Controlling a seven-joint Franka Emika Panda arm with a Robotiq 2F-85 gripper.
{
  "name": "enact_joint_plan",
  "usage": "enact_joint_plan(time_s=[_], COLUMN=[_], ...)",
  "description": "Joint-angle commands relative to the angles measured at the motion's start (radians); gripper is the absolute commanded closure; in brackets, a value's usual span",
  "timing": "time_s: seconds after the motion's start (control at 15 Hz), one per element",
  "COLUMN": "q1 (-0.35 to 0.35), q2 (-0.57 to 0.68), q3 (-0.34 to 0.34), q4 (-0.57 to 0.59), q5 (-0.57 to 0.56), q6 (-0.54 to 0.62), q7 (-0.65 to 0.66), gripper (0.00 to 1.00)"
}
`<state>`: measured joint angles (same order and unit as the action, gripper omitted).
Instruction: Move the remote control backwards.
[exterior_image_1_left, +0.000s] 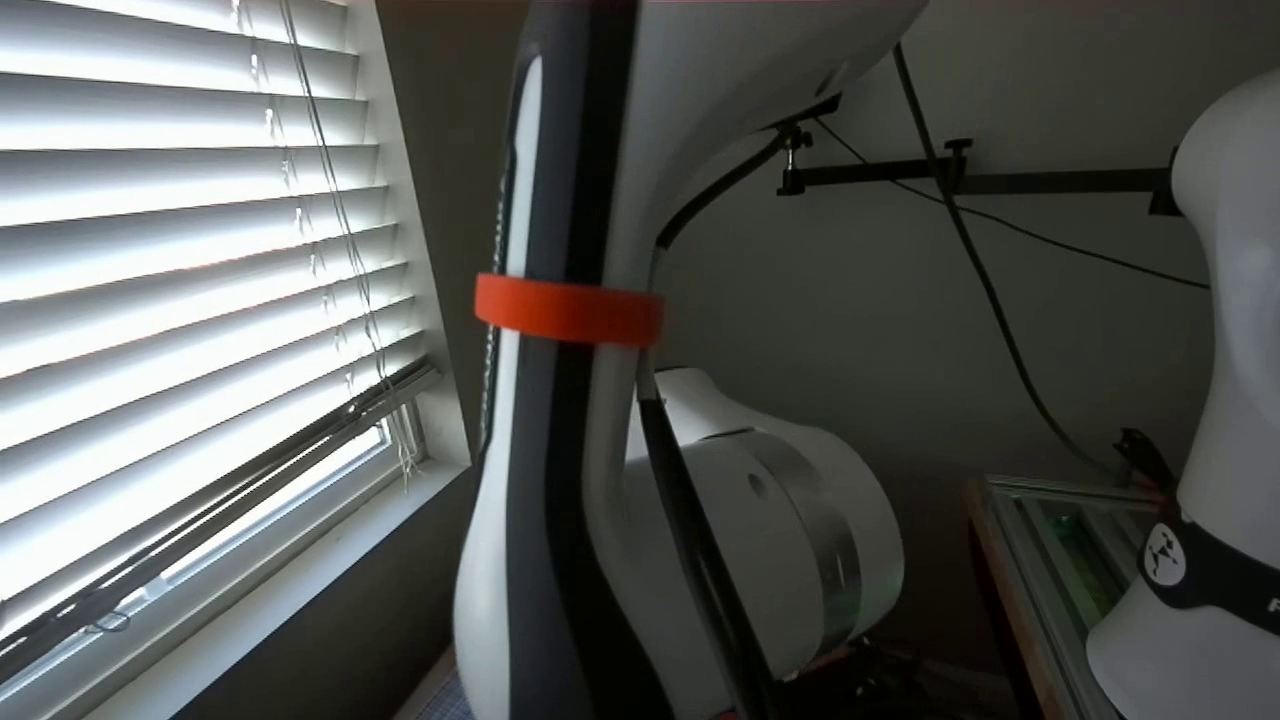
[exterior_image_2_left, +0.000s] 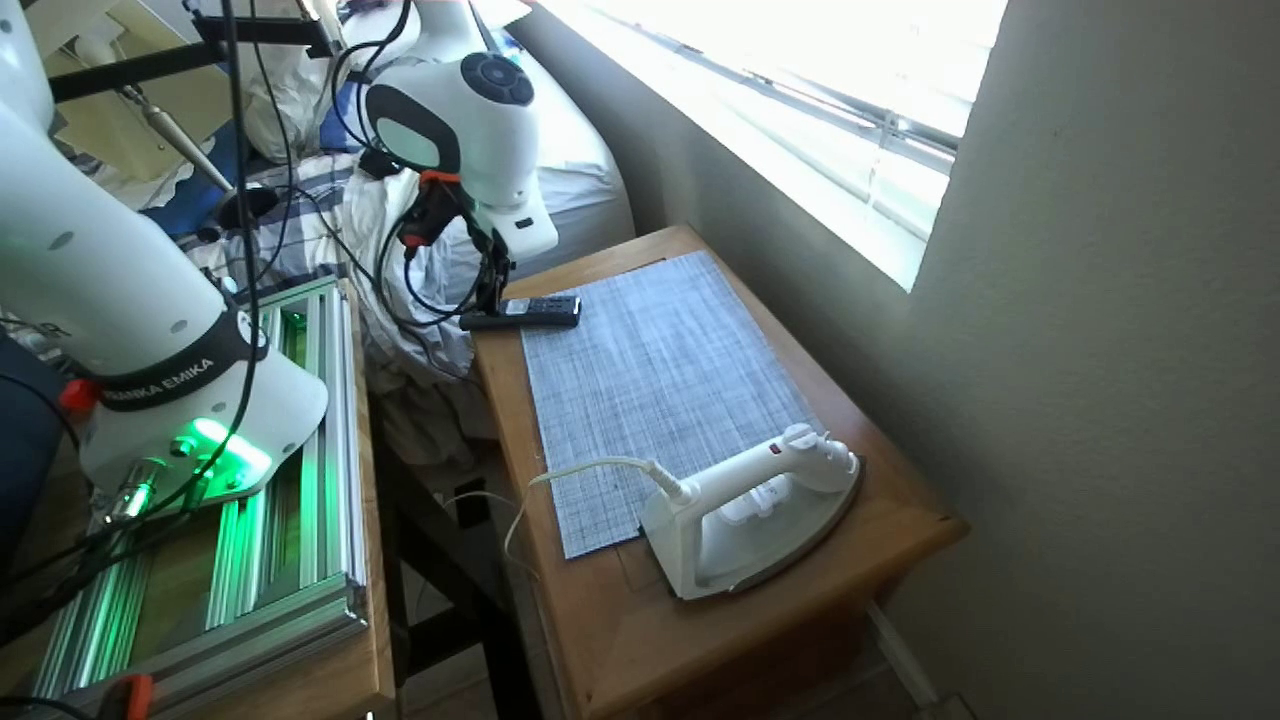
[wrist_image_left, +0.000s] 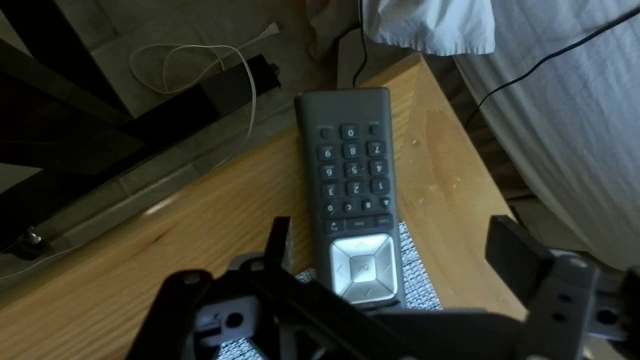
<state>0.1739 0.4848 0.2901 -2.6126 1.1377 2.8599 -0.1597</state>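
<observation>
The dark grey remote control (wrist_image_left: 356, 200), with several number keys and a silver square pad, lies at a corner of the small wooden table. Its silver-pad end is over the woven mat, and its other end reaches past the table edge. It also shows in an exterior view (exterior_image_2_left: 547, 312). My gripper (wrist_image_left: 397, 245) is open above it in the wrist view, one finger on each side. The left finger is closer to the remote than the right; neither appears to touch it. The gripper (exterior_image_2_left: 491, 290) also shows in an exterior view, partly hidden by cables. The remote's near end is hidden by the gripper.
The grey-blue mat (exterior_image_2_left: 660, 360) covers much of the wooden table (exterior_image_2_left: 620, 640). A white iron (exterior_image_2_left: 750, 510) with its cord stands at the opposite end. A wall and window sill (exterior_image_2_left: 760, 170) run alongside. A bed (exterior_image_2_left: 575, 130) is beyond the table. The arm (exterior_image_1_left: 560, 500) fills an exterior view.
</observation>
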Motion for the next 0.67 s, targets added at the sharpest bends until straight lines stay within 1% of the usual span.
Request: enact_joint_plan(time_s=[0.0,0.07,0.2,0.4,0.53,0.6], q1=[0.017,0.024,0.033,0.034,0.031,0.030], q2=[0.092,0.109,0.136,0.170,0.188,0.194], q3=[0.015,0.011,0.006,0.007,0.011,0.013], q4=[0.053,0.059,0.072,0.090,0.102,0.108], q5=[0.018,0.008,0.003,0.000,0.001,0.002], q6=[0.080,0.100,0.134,0.168,0.181,0.186], q7=[-0.030,-0.022,-0.014,-0.012,-0.016,-0.017], gripper=[0.08,0.09,0.13,0.12,0.15,0.23])
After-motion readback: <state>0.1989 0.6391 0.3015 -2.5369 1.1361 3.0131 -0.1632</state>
